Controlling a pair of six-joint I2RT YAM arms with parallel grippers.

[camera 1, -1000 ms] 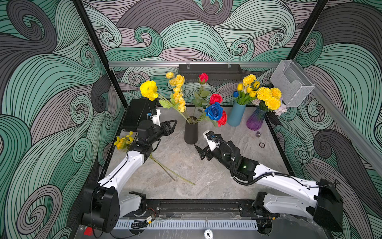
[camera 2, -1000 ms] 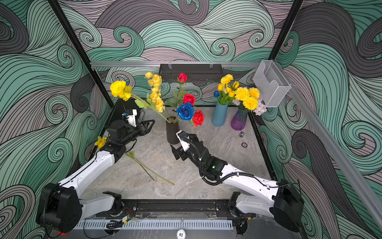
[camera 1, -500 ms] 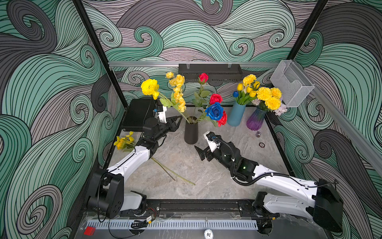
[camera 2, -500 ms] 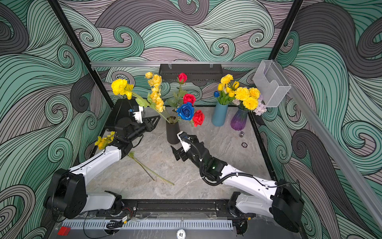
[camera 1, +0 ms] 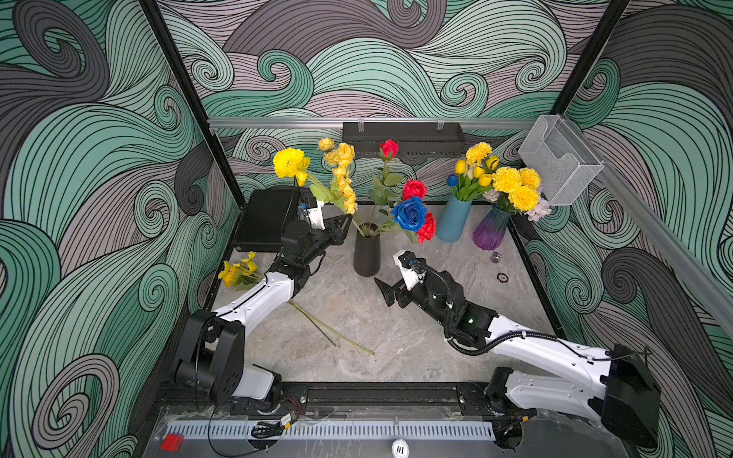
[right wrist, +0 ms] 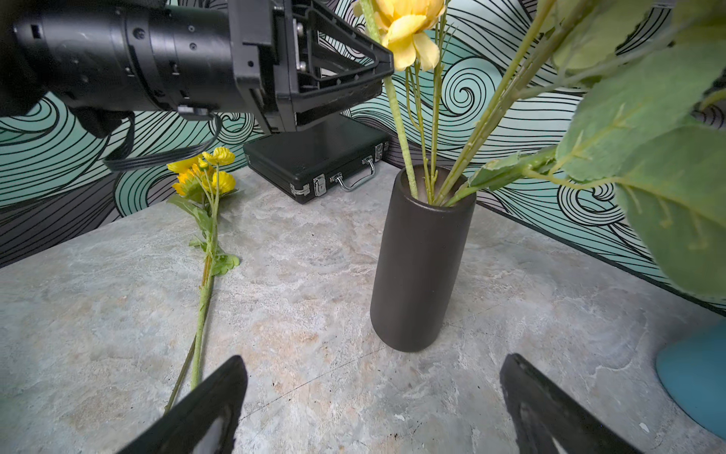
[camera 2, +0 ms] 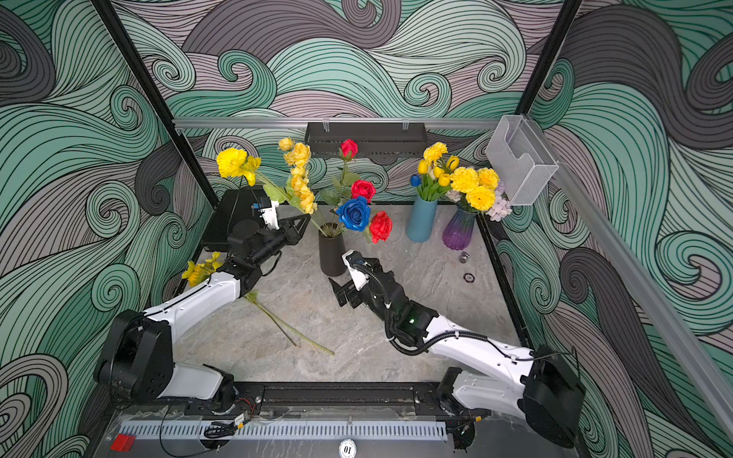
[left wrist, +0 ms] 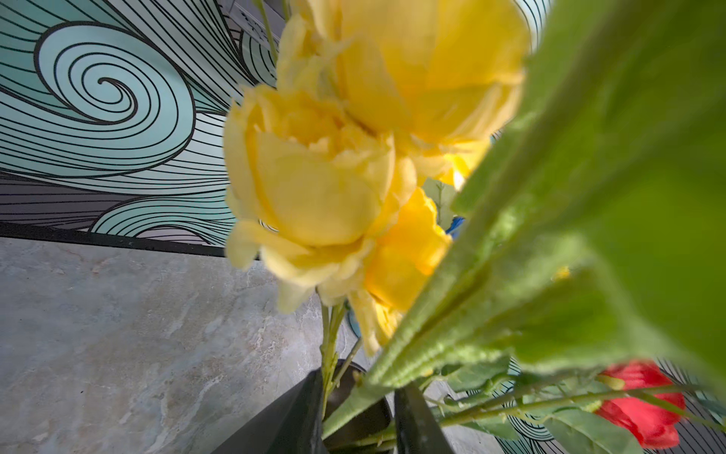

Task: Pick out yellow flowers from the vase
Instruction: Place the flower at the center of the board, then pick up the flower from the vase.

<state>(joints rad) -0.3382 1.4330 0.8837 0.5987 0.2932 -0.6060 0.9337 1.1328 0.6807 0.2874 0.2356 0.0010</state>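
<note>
Toward the middle of the tabletop's [camera 1: 396, 337] far edge, the black vase [camera 1: 367, 253] is standing upright. It is holding a ruffled yellow poppy [camera 1: 289, 162] and a pale yellow rose spray [camera 1: 343, 174] alongside red roses and a blue rose [camera 1: 410, 213]. Two yellow flowers [camera 1: 238, 271] are lying flat by the left edge, heads near the black case [camera 1: 265, 218].

The left gripper [right wrist: 387, 68] is hovering just above the vase rim. Its jaws are standing narrowly apart and straddling the green stems; the left wrist view is showing gaps beside the fuzzy stem [left wrist: 393, 373], so no firm pinch is evident. The right gripper [right wrist: 373, 361] is waiting just in front of the vase, jaws wide apart and empty.

Assessment: the blooms are light, with soft fabric heads that crush easily, while the stems look stiff. The best hold is on bare stem just above the rim, clear of leaves. Neighbouring stems are crowding the jaws, so a red rose risks lifting out too, and the vase may tip.
</note>
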